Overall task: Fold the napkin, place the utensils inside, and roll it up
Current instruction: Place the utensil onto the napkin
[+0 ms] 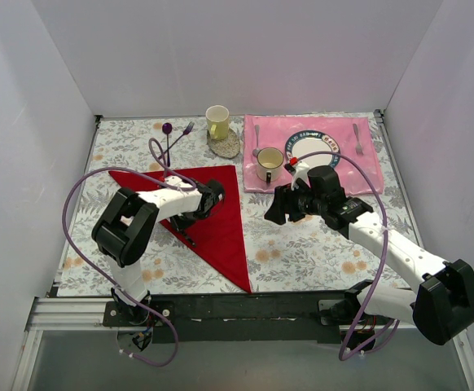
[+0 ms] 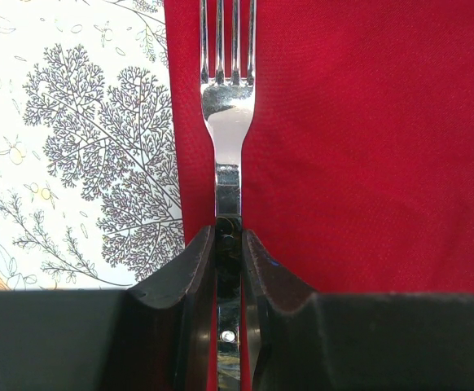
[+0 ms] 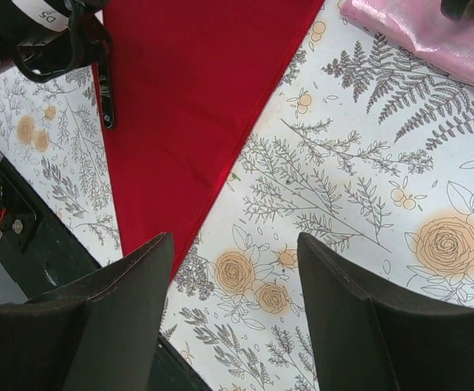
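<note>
Floral-print table (image 1: 302,244). Red napkin (image 1: 221,228) is folded into a triangle on the left half, pink placemat (image 1: 274,130) far right, coaster (image 1: 230,149) far middle, purple cutlery (image 1: 166,129) far left.

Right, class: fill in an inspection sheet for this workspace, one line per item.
Surface: floral-print table, flat, no spills seen.
Job's things: red napkin folded to a triangle; fork lying along one edge of it.
Clutter: pink placemat bearing plate, mug, silver fork and silver spoon; yellow mug and coaster; purple spoon and purple fork at the back.
Grippers: left gripper fingers shut on the fork's handle; right gripper open, holding nothing, over bare table beside the napkin.
Cables: left purple cable loops outward; right purple cable arcs over the placemat.
Surroundings: white walls on three sides.
</note>
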`<state>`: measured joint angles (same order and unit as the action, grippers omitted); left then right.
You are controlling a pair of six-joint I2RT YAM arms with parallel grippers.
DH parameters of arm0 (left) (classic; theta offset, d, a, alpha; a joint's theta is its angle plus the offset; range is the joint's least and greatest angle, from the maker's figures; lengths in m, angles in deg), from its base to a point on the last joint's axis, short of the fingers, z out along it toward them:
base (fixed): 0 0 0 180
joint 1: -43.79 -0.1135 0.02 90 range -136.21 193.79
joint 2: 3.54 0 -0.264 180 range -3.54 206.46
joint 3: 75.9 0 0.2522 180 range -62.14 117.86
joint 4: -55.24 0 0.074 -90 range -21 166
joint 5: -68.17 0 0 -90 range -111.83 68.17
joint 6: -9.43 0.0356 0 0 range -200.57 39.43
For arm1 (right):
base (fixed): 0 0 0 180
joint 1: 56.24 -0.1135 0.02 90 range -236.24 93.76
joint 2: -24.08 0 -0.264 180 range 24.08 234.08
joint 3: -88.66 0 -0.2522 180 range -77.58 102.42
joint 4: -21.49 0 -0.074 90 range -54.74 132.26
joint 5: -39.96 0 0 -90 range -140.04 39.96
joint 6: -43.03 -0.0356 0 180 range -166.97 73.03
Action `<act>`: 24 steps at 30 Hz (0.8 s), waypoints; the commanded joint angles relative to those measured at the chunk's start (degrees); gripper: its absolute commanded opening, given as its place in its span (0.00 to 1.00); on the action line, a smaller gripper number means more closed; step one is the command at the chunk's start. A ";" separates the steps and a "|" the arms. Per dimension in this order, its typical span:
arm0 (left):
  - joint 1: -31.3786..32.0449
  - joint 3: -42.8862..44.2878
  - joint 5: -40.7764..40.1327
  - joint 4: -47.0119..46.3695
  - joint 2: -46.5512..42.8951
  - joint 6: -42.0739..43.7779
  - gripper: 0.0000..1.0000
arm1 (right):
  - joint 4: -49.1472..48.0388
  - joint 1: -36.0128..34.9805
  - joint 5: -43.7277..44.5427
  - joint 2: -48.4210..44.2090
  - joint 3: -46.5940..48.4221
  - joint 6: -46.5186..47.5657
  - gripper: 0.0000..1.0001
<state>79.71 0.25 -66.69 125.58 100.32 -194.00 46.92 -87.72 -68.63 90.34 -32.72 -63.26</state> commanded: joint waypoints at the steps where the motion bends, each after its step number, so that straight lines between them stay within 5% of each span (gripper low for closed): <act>1: 0.29 1.68 -1.72 0.55 0.30 -10.06 0.00 | -2.34 0.37 -1.27 -1.31 -1.00 0.04 0.70; 24: 0.29 7.75 1.62 6.97 5.04 -16.65 0.00 | -2.17 0.46 -2.06 -2.01 -1.62 -0.14 0.70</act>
<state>79.71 6.30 -64.75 130.52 105.02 -194.39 46.72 -87.70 -69.70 90.01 -33.57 -63.31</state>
